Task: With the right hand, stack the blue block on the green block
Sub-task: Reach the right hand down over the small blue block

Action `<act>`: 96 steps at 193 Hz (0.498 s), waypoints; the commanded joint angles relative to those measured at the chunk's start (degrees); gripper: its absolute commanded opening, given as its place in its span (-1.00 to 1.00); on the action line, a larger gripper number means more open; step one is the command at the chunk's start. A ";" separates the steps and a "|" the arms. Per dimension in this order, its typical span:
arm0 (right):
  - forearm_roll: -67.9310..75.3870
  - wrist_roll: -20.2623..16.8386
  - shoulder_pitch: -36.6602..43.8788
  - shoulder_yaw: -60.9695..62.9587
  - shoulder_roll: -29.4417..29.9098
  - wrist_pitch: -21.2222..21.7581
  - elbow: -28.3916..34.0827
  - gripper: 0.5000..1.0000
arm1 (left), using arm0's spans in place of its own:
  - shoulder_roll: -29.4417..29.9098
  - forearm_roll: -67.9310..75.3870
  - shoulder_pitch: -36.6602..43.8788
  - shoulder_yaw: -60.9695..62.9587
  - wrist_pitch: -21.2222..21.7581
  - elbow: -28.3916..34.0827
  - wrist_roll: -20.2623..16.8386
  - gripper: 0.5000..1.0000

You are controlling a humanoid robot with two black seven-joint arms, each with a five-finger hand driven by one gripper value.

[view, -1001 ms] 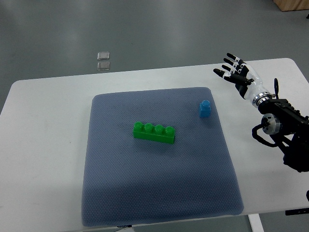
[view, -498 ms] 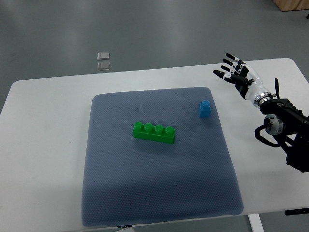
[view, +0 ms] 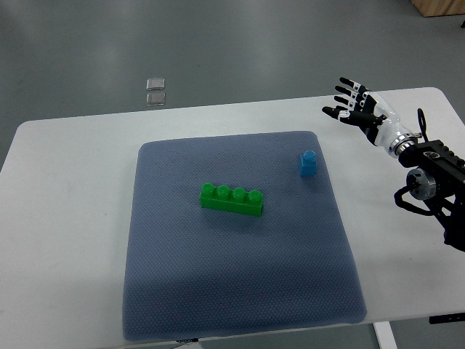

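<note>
1. blue block [view: 308, 163] location: upright on the grey-blue mat [view: 182, 291], right of frame centre, near the mat's right edge. nothing touches it.
2. green block [view: 232, 200] location: four-stud brick lying flat near the mat's centre, lower left of the blue block and well apart from it. its studs are bare.
3. right hand [view: 356, 107] location: upper right of the frame, above the white table [view: 65, 218], outside the mat. it is up and right of the blue block, clearly apart from it.
4. right hand state: fingers spread and released; nothing is held.
5. left hand: not visible.
6. progress, as judged: nothing completed. no grasp, no lift, no stacking.
7. remaining, as judged: bring the right hand to the blue block, close on it, carry it toward frame centre, and seat it on the green block's studs.
</note>
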 commanded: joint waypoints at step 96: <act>-18.36 -0.70 21.23 -39.93 -16.26 -2.13 18.87 0.64 | 0.00 0.00 0.00 0.00 0.00 -0.02 -0.01 1.00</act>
